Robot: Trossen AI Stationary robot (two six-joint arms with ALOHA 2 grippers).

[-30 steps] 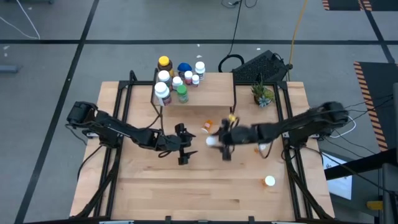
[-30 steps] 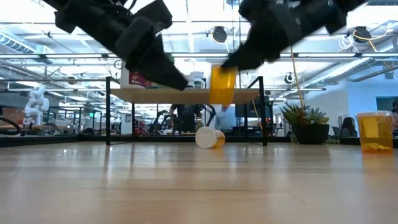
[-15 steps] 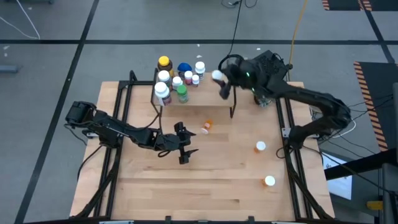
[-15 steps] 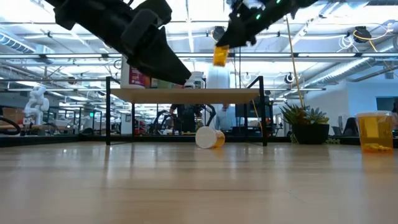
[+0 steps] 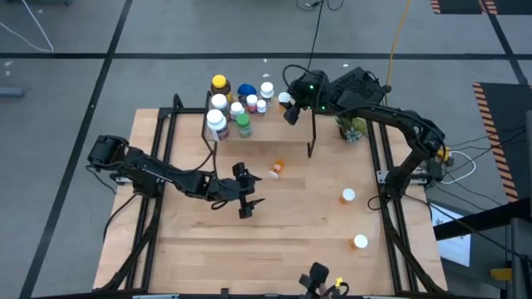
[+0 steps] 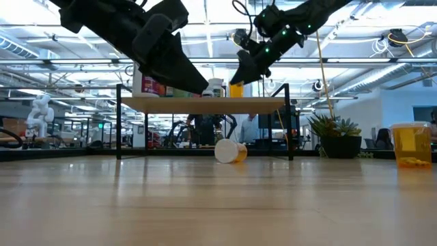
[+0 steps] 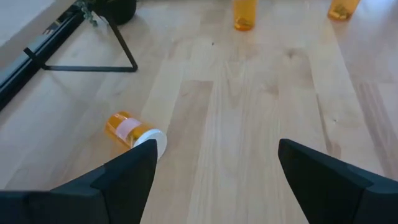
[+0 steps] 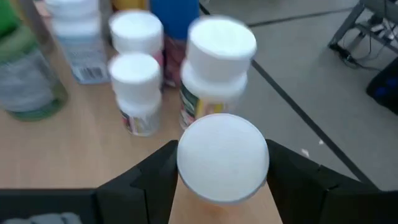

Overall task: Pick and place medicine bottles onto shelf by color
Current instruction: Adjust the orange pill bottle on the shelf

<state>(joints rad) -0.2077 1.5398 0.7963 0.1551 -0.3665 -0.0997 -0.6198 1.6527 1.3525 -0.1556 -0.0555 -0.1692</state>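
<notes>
Reaching over the far edge of the table, the right gripper is seen above the shelf, clamped on an orange bottle with a white cap. In the low view this bottle is held just at the shelf board, its base level with the board's top; whether it touches cannot be told. A cluster of bottles is grouped on the shelf's left part, among them white-capped ones, a green one, a blue one and a yellow-capped one. In the right wrist view the held cap is flanked by both fingers, with several white-capped bottles just beyond it.

The left gripper is noted over the middle of the table, its fingers set apart and holding nothing. An orange bottle on its side is recorded on the tabletop in front of the shelf, near the left gripper. Two further orange bottles stand upright toward the right side of the table, well apart from the shelf. A potted plant is found at the table's far right corner.
</notes>
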